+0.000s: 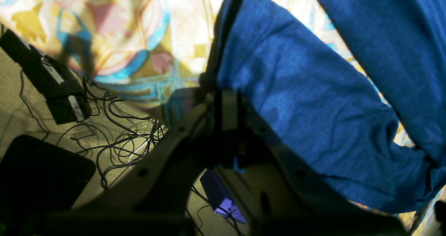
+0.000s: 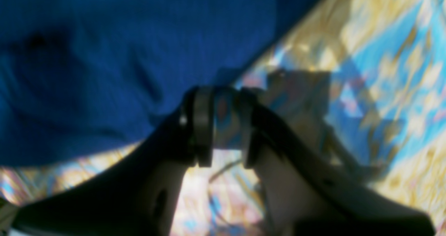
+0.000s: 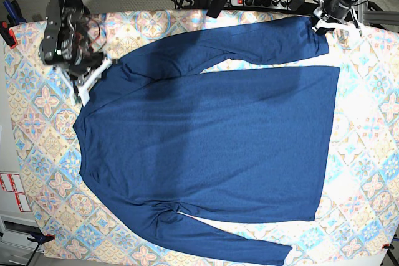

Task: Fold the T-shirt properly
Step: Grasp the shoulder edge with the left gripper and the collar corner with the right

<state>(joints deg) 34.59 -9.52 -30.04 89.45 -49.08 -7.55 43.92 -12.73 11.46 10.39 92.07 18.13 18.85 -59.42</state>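
Blue T-shirt (image 3: 206, 141) lies spread flat on the tile-patterned tablecloth (image 3: 368, 172) over the bench.

No words can be read anywhere; small white labels at the base view's left edge are too tiny. The right wrist view is blurry. The left claw (image 1: 228, 100) is pinched together on the end of the shirt's far sleeve, at the bench edge. The right claw (image 2: 224, 124) stands a little apart, holding nothing, just beside the shirt's shoulder edge. Cables (image 1: 118, 138) lie on the floor.

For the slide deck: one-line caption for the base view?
Navy T-shirt spread flat on the patterned tablecloth; left gripper pinches a sleeve cuff, right gripper open at the shoulder.
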